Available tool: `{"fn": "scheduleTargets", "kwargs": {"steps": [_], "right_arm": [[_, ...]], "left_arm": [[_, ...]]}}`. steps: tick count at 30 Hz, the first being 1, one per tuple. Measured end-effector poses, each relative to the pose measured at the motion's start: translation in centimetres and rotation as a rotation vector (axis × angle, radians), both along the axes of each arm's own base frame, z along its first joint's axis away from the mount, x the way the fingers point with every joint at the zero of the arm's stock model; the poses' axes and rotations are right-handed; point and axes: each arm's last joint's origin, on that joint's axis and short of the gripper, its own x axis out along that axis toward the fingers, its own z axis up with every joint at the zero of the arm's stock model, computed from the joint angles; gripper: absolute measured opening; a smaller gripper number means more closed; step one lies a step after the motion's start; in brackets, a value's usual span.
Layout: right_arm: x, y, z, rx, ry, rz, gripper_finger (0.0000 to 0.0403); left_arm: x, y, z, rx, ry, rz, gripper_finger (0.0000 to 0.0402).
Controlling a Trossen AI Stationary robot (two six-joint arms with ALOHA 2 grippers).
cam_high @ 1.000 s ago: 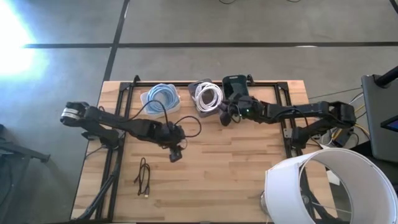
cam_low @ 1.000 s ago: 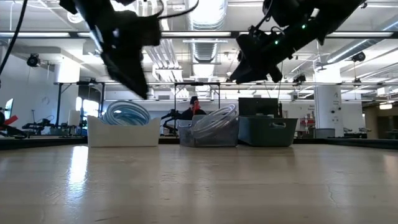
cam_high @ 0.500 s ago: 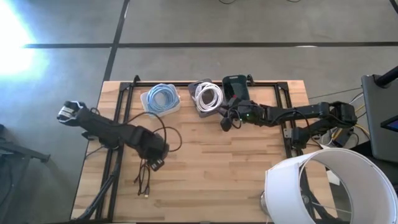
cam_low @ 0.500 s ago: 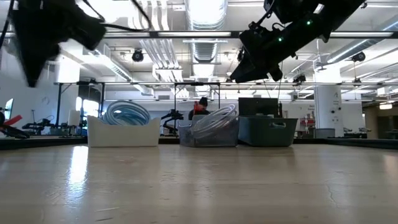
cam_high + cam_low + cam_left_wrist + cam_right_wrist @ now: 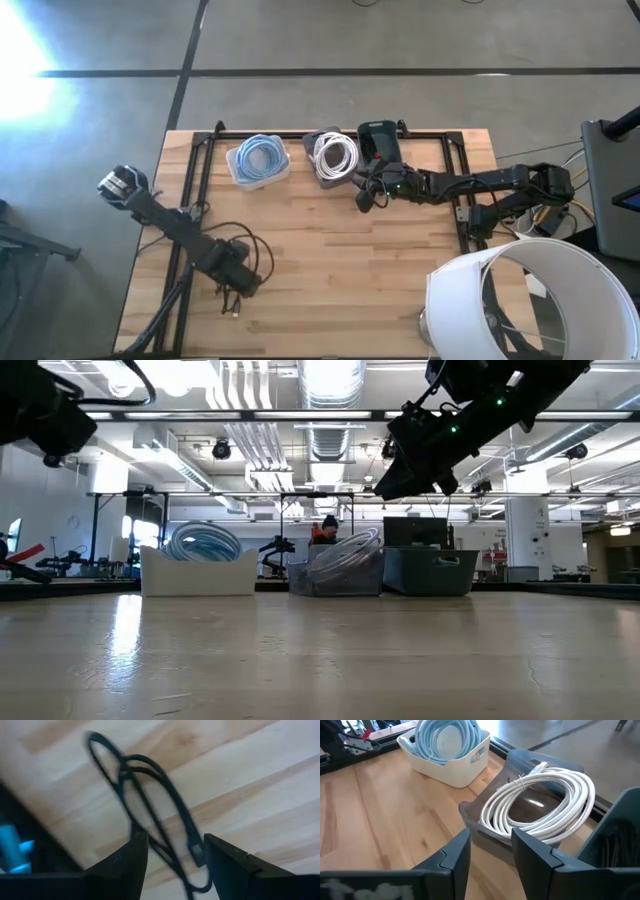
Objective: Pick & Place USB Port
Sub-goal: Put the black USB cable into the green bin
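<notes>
One black cable lies loose on the tabletop, near left. Left end effector hangs open right over it, holding nothing. Right end effector waits open and empty by the far bins. Picking and placing are not yet done.

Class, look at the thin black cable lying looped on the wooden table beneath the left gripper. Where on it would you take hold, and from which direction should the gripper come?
Grip the thin black cable where its loops bunch into a narrow bundle, coming straight down from above with the fingers either side. It lies flat on the light wooden table, so no side gives purchase. The open left gripper already hangs over that stretch.
</notes>
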Motion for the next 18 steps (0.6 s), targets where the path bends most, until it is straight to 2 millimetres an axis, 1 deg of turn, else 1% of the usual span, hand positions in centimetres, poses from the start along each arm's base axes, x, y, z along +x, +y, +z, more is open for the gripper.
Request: {"fn": "scheduleTargets", "kwargs": {"steps": [5, 7, 10, 13, 18], "right_arm": [[0.0, 0.0, -0.1, 0.001, 0.004, 0.0, 0.013], [0.0, 0.0, -0.1, 0.001, 0.003, -0.001, 0.0128], [0.0, 0.0, -0.1, 0.001, 0.003, 0.0, 0.0128], [0.0, 0.0, -0.1, 0.002, 0.003, 0.0, 0.0131], [0.0, 0.0, -0.1, 0.002, 0.003, 0.0, 0.013]], "left_arm": [[0.5, -0.6, -2.3, -0.045, -0.021, -0.009, 0.0195], [0.4, -0.7, -3.3, -0.074, 0.01, -0.008, 0.0195], [0.0, -0.7, -4.8, -0.133, 0.101, -0.002, 0.0195], [-0.5, -0.5, -6.0, -0.124, 0.162, -0.003, 0.0195], [-0.8, -0.2, -7.2, -0.099, 0.169, -0.026, 0.0195]]}}
